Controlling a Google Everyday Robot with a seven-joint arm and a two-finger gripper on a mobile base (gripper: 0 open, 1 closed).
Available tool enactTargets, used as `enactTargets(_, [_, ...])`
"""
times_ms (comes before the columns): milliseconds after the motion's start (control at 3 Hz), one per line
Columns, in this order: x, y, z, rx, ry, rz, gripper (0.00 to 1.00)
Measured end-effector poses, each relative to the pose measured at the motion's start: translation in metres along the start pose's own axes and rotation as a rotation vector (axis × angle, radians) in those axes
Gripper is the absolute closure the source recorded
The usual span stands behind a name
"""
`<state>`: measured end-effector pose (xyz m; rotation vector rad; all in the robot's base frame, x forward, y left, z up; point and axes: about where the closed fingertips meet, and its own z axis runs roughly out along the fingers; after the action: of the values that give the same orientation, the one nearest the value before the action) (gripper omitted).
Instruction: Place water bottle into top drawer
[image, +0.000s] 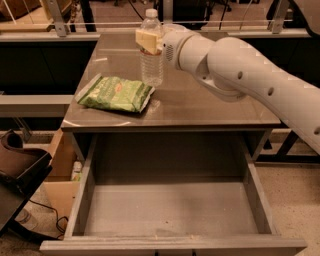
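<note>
claw (149, 41) gripping water bottle (151, 67) (upright), over table (215, 107)

Clear plastic, smooth shell, matt wood.
The gripper (150, 41), above the middle of the surface (210, 105), has pale cream, matt, rubbery-looking fingers (144, 39) pressed against the water bottle (151, 65), which is clear ribbed plastic with a white plastic cap (151, 12) above the fingers. Behind the fingers, the arm (240, 70) wears a smooth off-white moulded shell with a soft sheen. Below the fingers the surface is a smooth grey-brown laminate, faintly reflective. Down and left of the fingers lies a green snack bag (116, 93) of crinkled, glossy film. Far beneath the fingers, the top drawer (170, 207) shows matt grey-brown wood and a flat dull bottom.
</note>
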<state>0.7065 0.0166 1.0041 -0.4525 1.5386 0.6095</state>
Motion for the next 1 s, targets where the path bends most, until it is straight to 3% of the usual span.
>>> enactTargets(333, [0.028, 0.026, -0.038, 0.001, 0.023, 0.04, 1.0])
enactTargets(667, [0.04, 0.064, -0.077, -0.014, 0.034, 0.067, 1.0])
enactTargets(1000, [0.039, 0.085, -0.113, 0.006, 0.016, 0.064, 1.0])
